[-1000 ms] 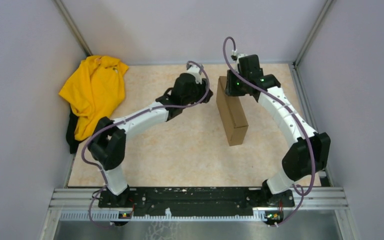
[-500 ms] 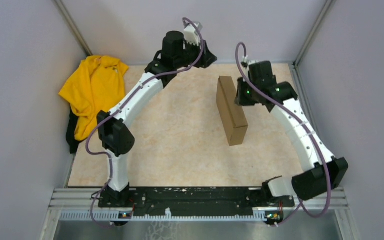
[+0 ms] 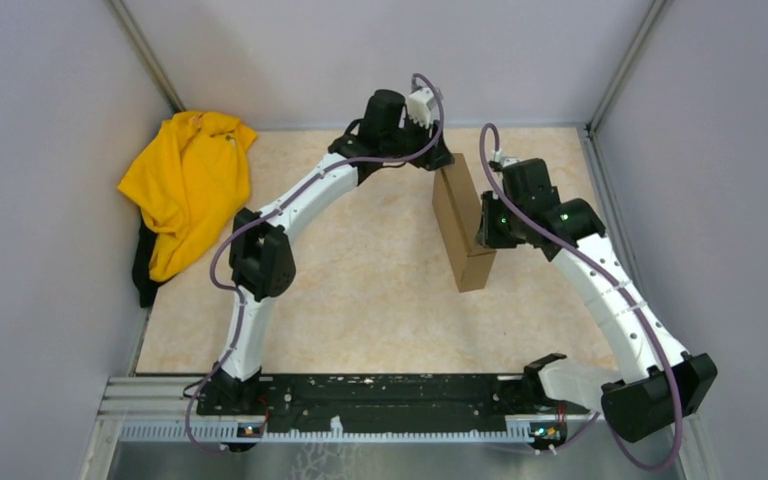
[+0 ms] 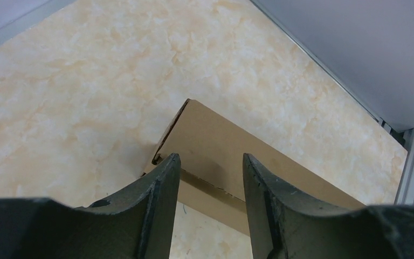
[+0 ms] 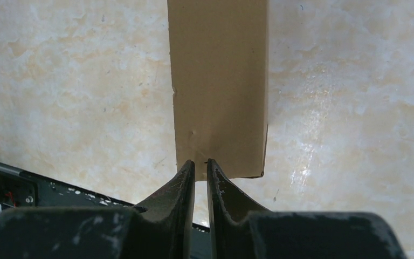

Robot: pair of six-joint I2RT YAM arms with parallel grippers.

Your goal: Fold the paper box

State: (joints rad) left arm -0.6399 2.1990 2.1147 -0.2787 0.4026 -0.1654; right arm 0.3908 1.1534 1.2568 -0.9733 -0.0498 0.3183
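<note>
At the on-edge paper box (image 3: 463, 215), left end effector (image 4: 211, 157) wide, right end effector (image 5: 197, 162) narrow.

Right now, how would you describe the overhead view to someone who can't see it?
A closed brown paper box sits on a marbled table, with the left pincer at its far end and the right pincer at its right side. A yellow cloth lies far left.

Robot lab cell, grey panel walls (image 3: 40, 100), aluminium framing (image 3: 145, 395), marbled tabletop (image 3: 360, 300)
</note>
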